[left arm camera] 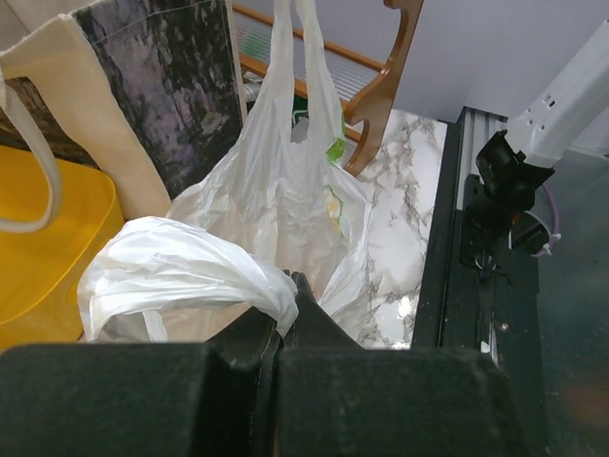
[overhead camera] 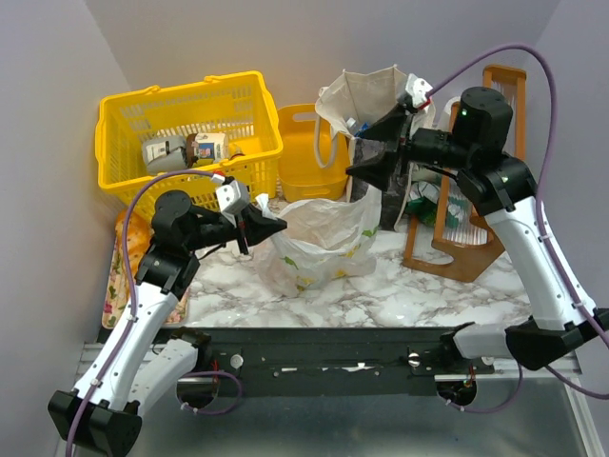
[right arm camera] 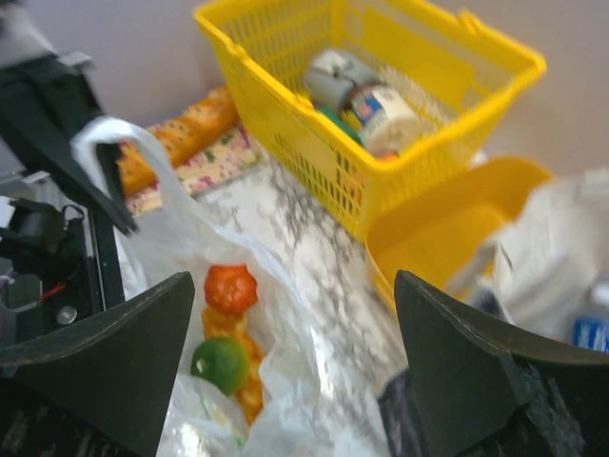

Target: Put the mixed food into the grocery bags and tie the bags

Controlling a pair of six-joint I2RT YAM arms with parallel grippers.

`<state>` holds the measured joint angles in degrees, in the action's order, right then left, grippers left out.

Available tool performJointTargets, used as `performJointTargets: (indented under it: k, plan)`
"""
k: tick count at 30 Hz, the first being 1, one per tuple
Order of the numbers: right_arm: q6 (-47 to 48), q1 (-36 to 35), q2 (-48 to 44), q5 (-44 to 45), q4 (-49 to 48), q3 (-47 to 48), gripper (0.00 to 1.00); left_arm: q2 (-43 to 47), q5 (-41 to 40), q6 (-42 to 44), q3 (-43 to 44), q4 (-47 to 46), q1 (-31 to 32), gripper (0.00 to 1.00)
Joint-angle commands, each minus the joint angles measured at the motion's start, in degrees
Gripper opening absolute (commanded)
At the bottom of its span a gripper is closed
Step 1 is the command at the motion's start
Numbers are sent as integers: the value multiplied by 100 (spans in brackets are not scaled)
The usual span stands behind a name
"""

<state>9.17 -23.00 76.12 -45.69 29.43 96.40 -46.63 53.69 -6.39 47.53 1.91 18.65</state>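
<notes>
The left pincer [left arm camera: 288, 303] clamps a handle of the plastic bag [overhead camera: 319, 243] on the worktop [overhead camera: 428, 295]; the right pincer [right arm camera: 295, 367] hangs wide by the tote [overhead camera: 366, 95]. Food seems bagged, though those orange-green blobs may be prints. Nothing tied yet, so both knots remain.

Left gripper [overhead camera: 278, 225] pinched closed, arm low — right gripper [overhead camera: 367, 152] spread wide, raised.

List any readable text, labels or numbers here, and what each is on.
None can be read.
On the cartons in the yellow basket: labels too blurred.
On the bottle: blue label, too blurred.
On the plastic bag: yellow-green prints, no legible words.
</notes>
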Motion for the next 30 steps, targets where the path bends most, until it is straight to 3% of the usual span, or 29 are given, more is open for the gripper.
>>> performJointTargets:
  k: [1, 7, 18, 30]
  plan:
    - [349, -730, 568, -883, -183, 484, 93, 5, 326, 86, -130, 116, 15, 0]
    - [612, -1548, 1405, -1345, -113, 1170, 94, -30, 502, 173, -173, 362, 15, 0]
    - [639, -2252, 2328, -1557, 414, 1680, 91, -30, 493, 226, -297, 415, 24, 0]
    - [533, -2525, 2592, -810, 774, 1487, 83, 5, 318, 270, -332, 380, 24, 0]
